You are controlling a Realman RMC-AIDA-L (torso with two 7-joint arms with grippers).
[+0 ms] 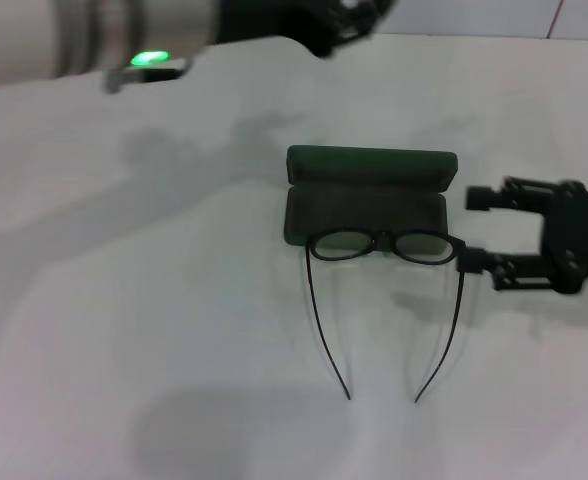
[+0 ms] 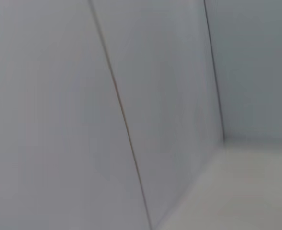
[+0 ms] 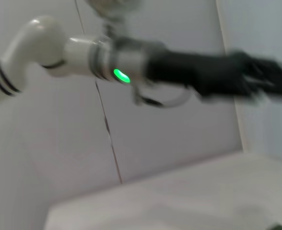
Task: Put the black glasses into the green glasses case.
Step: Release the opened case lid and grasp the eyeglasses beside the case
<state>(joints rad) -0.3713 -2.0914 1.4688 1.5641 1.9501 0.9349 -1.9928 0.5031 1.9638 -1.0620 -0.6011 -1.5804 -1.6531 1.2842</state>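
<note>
With the right gripper (image 1: 477, 232) open and empty beside the black glasses (image 1: 384, 246), which rest against the open green glasses case (image 1: 366, 205), pinch the near hinge squarely; left gripper (image 1: 349, 18) is raised, state indeterminate.

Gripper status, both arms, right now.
Left gripper: raised above the table, cannot tell.
Right gripper: open, empty, beside the black glasses.
</note>
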